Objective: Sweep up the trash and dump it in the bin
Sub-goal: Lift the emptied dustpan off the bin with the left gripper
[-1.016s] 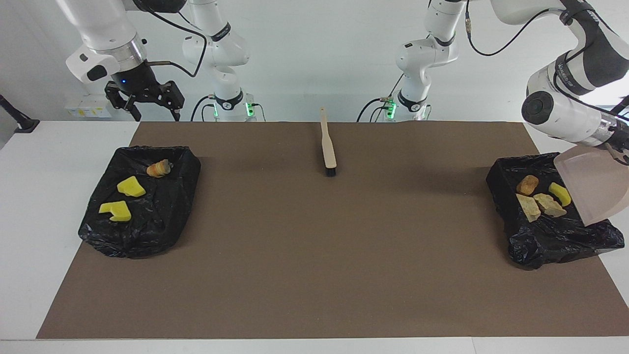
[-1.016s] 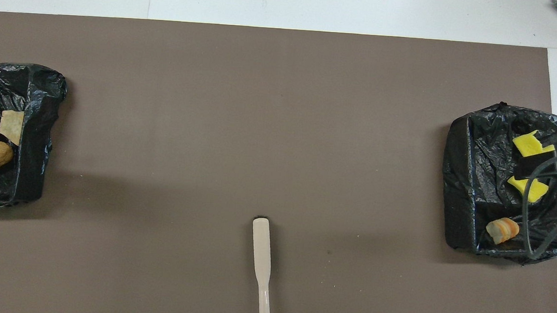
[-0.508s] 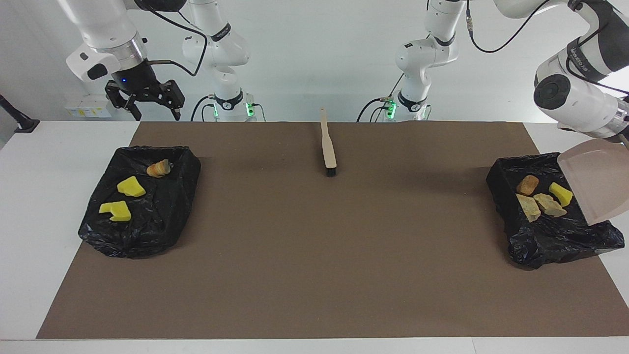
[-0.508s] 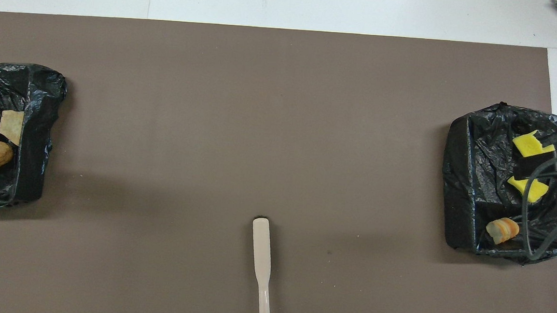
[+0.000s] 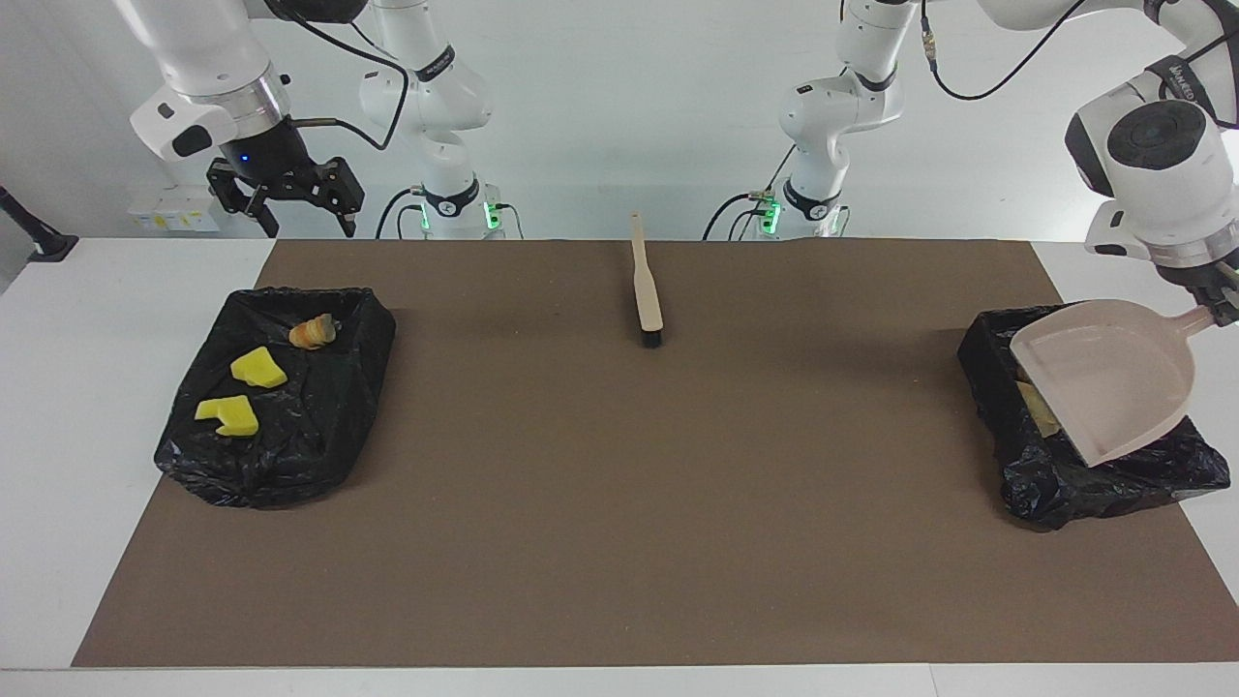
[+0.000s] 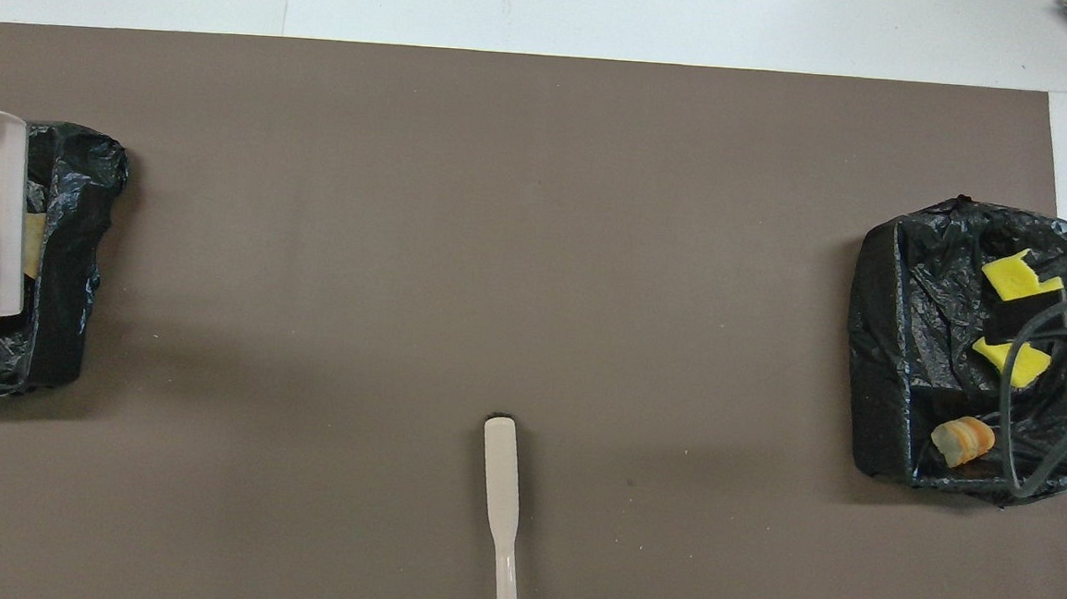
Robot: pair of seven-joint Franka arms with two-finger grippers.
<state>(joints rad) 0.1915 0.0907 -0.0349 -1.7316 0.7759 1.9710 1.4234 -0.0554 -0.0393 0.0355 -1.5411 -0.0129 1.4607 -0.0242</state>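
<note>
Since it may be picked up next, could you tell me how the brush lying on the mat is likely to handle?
The brush lies flat, long and slim, so it will probably not roll. Its handle looks rigid and likely light. Lifted by the thin handle end, it might swing toward the bristle end.

White arms (image 5: 198, 58), black cables (image 5: 339, 53)

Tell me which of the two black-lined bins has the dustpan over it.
The bin at the left arm's end of the table: the beige dustpan, held by the left gripper, covers most of it. The bin at the right arm's end lies uncovered.
</note>
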